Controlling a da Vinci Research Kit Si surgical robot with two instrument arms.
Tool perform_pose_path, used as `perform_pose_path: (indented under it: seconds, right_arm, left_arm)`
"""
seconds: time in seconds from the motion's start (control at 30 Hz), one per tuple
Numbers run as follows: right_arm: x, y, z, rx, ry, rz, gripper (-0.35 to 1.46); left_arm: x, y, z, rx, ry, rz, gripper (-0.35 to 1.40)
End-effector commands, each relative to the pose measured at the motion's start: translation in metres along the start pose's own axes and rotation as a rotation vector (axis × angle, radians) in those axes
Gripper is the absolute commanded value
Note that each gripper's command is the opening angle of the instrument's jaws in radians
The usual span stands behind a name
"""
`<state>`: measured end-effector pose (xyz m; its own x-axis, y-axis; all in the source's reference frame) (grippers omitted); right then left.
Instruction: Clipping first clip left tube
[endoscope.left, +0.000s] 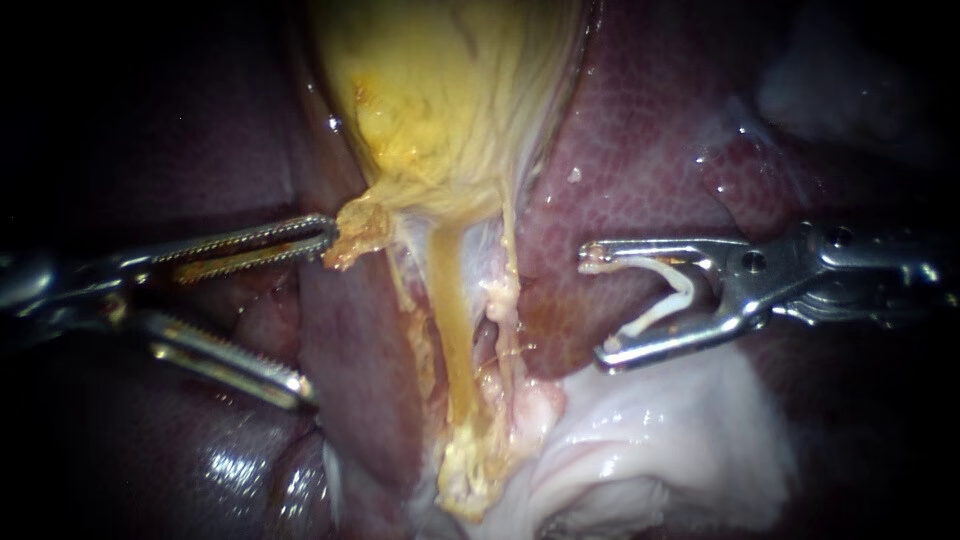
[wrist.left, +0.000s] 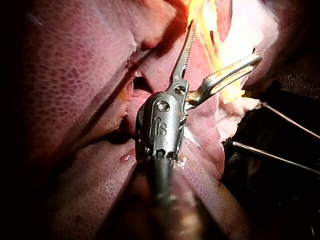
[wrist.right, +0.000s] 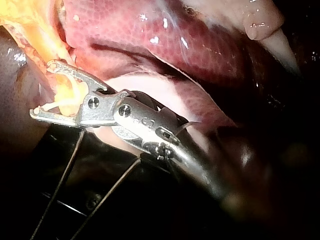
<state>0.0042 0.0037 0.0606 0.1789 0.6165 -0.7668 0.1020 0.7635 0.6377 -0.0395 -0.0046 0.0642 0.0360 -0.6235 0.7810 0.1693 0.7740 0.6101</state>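
- Right instrument (endoscope.left: 597, 305): pincer spread wide. Both bright steel jaws are smooth and slim with hooked tips, and they are pinned to a riveted metal yoke.
- A white clip (endoscope.left: 672, 295) sits in this pincer. It is V-shaped plastic, with one leg lying along each jaw and the bend back towards the hinge. Nothing else is in its grasp.
- The pincer hangs over dark red, finely mottled liver (endoscope.left: 640, 150), near the tubes but clear of them on the endoscope's right.
- Left instrument (endoscope.left: 318, 310): pincer wide open and holding nothing. Its jaws are long and straight with fine serrated teeth.
- The upper jaw tip rests against the ragged yellow flap at the gallbladder's neck. The lower jaw lies apart over glossy liver.
- Left tube (endoscope.left: 455, 320): a smooth, amber-yellow, translucent cord that bears no clip. It runs from the gallbladder's neck down to a frayed yellow tuft.
- The left tube lies between the two pincers, nearer the left one, and touches neither.
- Just beside it on the right is a thinner pale strand (endoscope.left: 510, 270), lumpy with small fatty beads.
- Gallbladder (endoscope.left: 440, 90): yellow, fibrous and streaked, tapering to a funnel above the tubes.
- Below the right pincer is wet, white, folded fatty tissue (endoscope.left: 660, 440).
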Motion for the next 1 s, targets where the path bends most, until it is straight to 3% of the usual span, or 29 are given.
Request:
perform_pose_path:
  seconds: [0.03, 0.2, 0.37, 0.6, 0.77, 0.93, 1.0]
  right_arm:
    - [0.0, 0.0, 0.0, 0.0, 0.0, 0.0, 0.6]
    - [0.0, 0.0001, 0.0, 0.0, 0.0, 0.0, 0.6]
    - [-0.0001, 0.0001, 0.0, 0.0, 0.0, 0.0, 0.6]
    - [-0.0003, 0.0002, 0.0, -0.001, 0.0, -0.001, 0.6]
    - [-0.0003, 0.0002, 0.0, -0.001, 0.0, -0.001, 0.6]
    - [-0.0004, 0.0002, 0.0, -0.001, -0.001, -0.001, 0.6]
    - [-0.0004, 0.0002, 0.0, -0.001, -0.001, -0.002, 0.6]
  left_arm:
    - [-0.0001, 0.0, -0.0001, -0.003, 0.0, 0.0, 0.94]
    - [-0.0007, 0.0008, -0.0006, -0.07, -0.001, 0.002, 0.86]
    - [-0.0007, 0.0028, -0.0008, -0.147, -0.01, -0.074, 0.69]
    - [0.0006, 0.0047, 0.0005, -0.192, 0.003, -0.133, 0.51]
    - [0.0011, 0.0047, 0.0017, -0.206, 0.016, -0.171, 0.17]
    - [0.0016, 0.0047, 0.0018, -0.212, 0.036, -0.193, -0.35]
    - [0.0017, 0.0048, 0.0015, -0.213, 0.047, -0.199, -0.35]
